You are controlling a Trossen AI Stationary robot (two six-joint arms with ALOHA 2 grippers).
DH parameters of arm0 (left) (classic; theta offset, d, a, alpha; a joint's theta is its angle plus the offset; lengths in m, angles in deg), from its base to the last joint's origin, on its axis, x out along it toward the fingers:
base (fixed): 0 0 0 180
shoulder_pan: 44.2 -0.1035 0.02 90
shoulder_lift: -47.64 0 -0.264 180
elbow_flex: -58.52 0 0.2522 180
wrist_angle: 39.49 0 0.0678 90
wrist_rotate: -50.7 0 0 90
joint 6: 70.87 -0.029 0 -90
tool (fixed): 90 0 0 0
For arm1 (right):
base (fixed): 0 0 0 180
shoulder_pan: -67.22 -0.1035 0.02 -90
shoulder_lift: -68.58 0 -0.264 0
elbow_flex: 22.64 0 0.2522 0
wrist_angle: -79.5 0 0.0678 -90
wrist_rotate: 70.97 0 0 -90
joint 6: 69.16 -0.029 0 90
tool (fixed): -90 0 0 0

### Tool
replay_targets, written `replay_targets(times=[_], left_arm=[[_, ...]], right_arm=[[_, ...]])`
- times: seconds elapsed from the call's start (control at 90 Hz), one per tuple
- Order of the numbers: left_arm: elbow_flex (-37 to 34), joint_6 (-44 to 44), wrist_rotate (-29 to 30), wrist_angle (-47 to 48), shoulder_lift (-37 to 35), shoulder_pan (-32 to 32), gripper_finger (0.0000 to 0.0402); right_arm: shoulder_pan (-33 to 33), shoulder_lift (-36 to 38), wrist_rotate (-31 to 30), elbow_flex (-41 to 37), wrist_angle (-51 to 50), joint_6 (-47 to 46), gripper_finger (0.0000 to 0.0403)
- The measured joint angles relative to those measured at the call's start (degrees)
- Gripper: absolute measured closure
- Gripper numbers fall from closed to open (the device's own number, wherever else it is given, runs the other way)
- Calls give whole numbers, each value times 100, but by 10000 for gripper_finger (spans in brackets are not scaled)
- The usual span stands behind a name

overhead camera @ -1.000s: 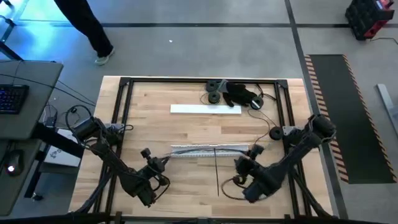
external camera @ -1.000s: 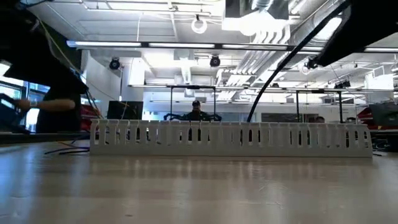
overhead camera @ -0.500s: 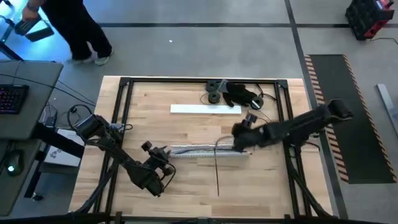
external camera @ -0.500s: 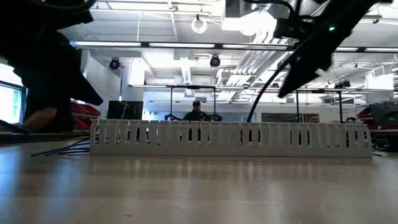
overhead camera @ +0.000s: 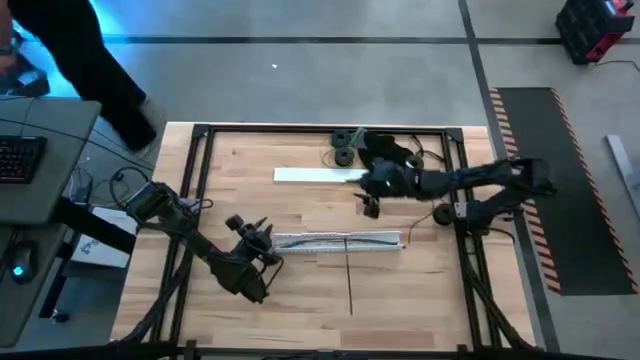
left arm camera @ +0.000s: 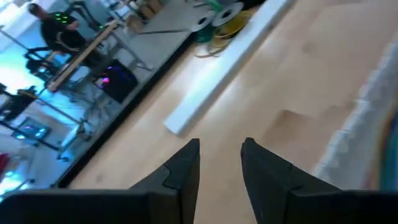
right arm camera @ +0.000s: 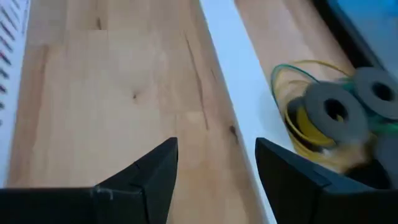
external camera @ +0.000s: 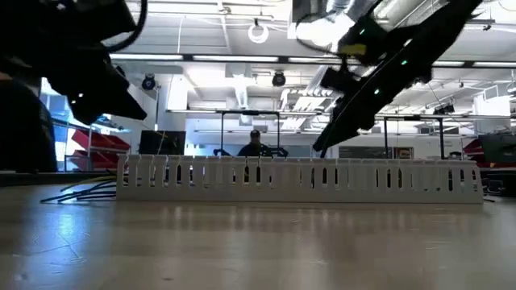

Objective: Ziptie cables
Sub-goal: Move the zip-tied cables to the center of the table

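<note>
Pale plank table (overhead camera: 300,300), slotted white duct (overhead camera: 335,242), flat white strip (overhead camera: 315,175); both claws spread, empty.

From above we see the wooden table (overhead camera: 300,205) with a slotted white duct (overhead camera: 335,242) lying across its middle and a flat white strip (overhead camera: 315,175) beyond it. Our left gripper (overhead camera: 262,232) hangs at the duct's left end; our right gripper (overhead camera: 368,203) hovers just beside the strip's right end, near dark spools (overhead camera: 345,147).
</note>
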State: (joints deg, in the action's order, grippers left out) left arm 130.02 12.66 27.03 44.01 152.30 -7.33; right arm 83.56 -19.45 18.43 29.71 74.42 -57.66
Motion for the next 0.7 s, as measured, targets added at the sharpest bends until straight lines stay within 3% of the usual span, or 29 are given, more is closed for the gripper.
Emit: replay_targets(times=[0.156, 0.389, 0.7], left_arm=[[-274, 288, -255, -112, 2, -172, 302], [-621, 711, -529, -548, 7, -152, 302], [-649, 304, -591, -1099, 7, -154, 302]], right_arm=[[605, -981, 940, 610, 27, 454, 156], [955, -1805, 778, 1202, -208, 1265, 91], [1414, -1814, 963, 1046, -317, 1196, 84]])
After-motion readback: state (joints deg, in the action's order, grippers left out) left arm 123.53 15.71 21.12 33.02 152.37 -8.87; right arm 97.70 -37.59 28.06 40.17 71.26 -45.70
